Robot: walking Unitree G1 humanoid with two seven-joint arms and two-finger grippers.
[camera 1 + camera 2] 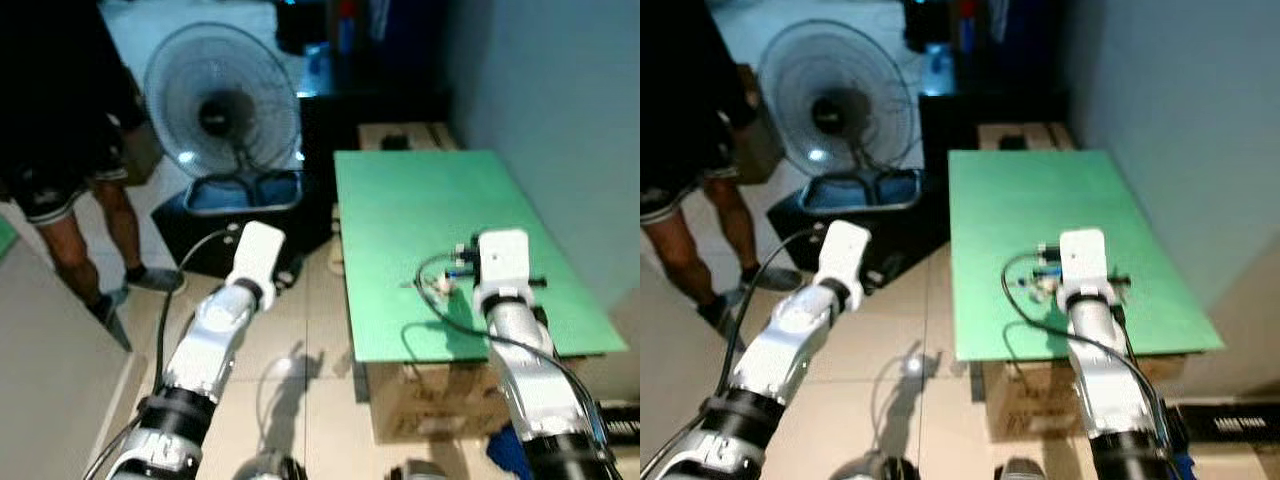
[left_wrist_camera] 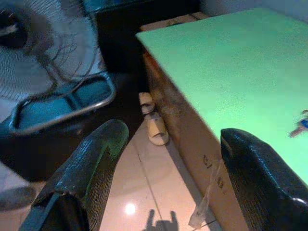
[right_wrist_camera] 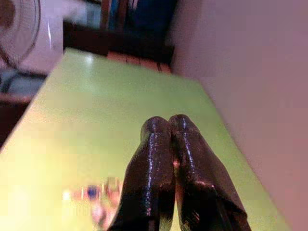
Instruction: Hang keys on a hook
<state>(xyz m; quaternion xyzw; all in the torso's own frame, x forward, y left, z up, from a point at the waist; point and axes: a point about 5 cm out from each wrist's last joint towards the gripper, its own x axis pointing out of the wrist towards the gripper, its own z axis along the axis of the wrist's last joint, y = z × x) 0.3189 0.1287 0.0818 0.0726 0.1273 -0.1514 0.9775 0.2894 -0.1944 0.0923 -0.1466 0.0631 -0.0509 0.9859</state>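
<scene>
Keys (image 1: 441, 284): lying on green table (image 1: 420, 195), centre-right of frame, just left of right wrist.
Right gripper (image 3: 169, 126): fingers pressed together, empty, above table.
Left gripper (image 2: 166, 149): fingers spread wide, over floor beside table edge.
Fan (image 1: 222, 100): upper left.
</scene>
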